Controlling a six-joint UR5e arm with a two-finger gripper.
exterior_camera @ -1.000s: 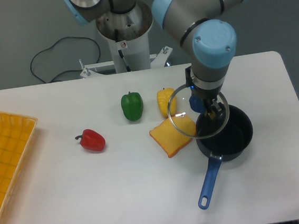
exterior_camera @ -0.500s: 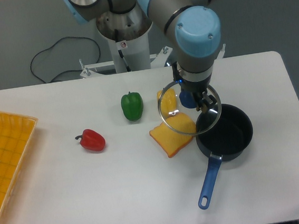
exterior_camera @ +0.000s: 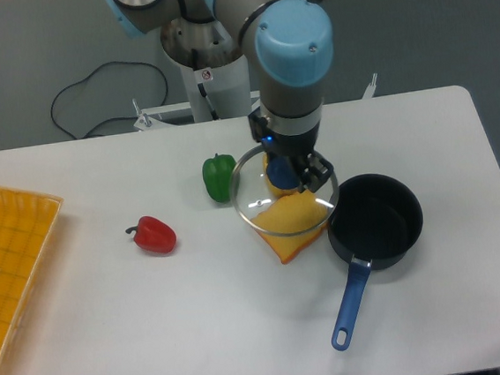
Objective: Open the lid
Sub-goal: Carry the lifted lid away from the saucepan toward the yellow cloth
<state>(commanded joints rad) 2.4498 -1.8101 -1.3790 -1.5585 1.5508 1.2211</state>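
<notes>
While my fingers stay clamped on its blue knob, the scene reads as follows.

Lid: the lid (exterior_camera: 261,206) hangs in the air, off the saucepan, tilted, its metal rim ringing clear glass; it sits to the left of the pan and over the yellow things on the table.
Knob: the blue knob (exterior_camera: 281,172) is at the lid's centre, pinched from both sides.
Gripper: my gripper (exterior_camera: 289,174) is closed on the knob and points down from the wrist; the dark fingers (exterior_camera: 318,174) show at the knob's right side.
Arm: my arm (exterior_camera: 290,55) comes down from the base at the table's far edge, its blue-capped joint right above the lid.
Saucepan: the dark saucepan (exterior_camera: 376,221) stands uncovered just right of the lid, its long blue handle (exterior_camera: 350,303) reaching toward the near edge.
Yellow slice: a flat yellow-orange piece (exterior_camera: 292,233) lies under the lid, partly seen through the glass, touching or nearly touching the pan's left side.
Yellow pepper: a yellow pepper (exterior_camera: 278,188) sits behind the glass, mostly hidden.
Green pepper: a green pepper (exterior_camera: 218,176) stands just left of the lid's rim.
Red pepper: a red pepper (exterior_camera: 154,236) lies well left of the lid.
Tray: a yellow tray (exterior_camera: 9,264) is at the table's left edge.
Table: white table (exterior_camera: 192,326).
</notes>
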